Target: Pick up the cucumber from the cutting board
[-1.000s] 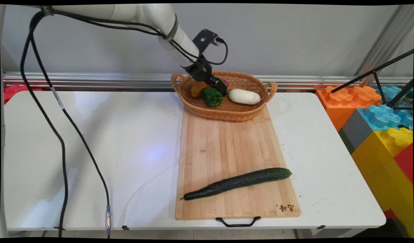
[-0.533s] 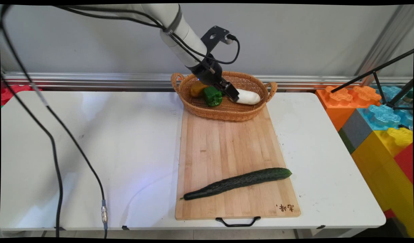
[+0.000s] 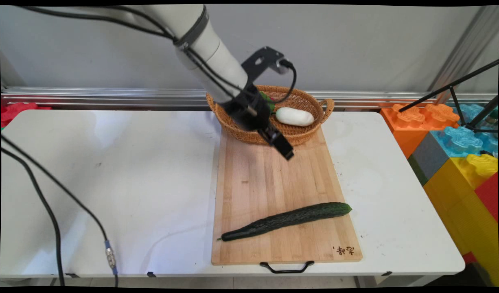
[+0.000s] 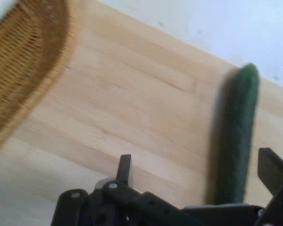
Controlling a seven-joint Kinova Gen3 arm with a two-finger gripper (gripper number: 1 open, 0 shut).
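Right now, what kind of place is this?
Likely a robot lab bench staged as a kitchen: cutting board with a cucumber, a basket of vegetables, big foam blocks and a tripod alongside.

You have a cutting board (image 3: 274, 183) lying on the white surface (image 3: 111, 171). A cucumber (image 3: 286, 219) lies across the board's near end, and a basket (image 3: 306, 136) with a white vegetable (image 3: 295, 116) sits on its far end. Toy blocks (image 3: 457, 154) stand right of the board.
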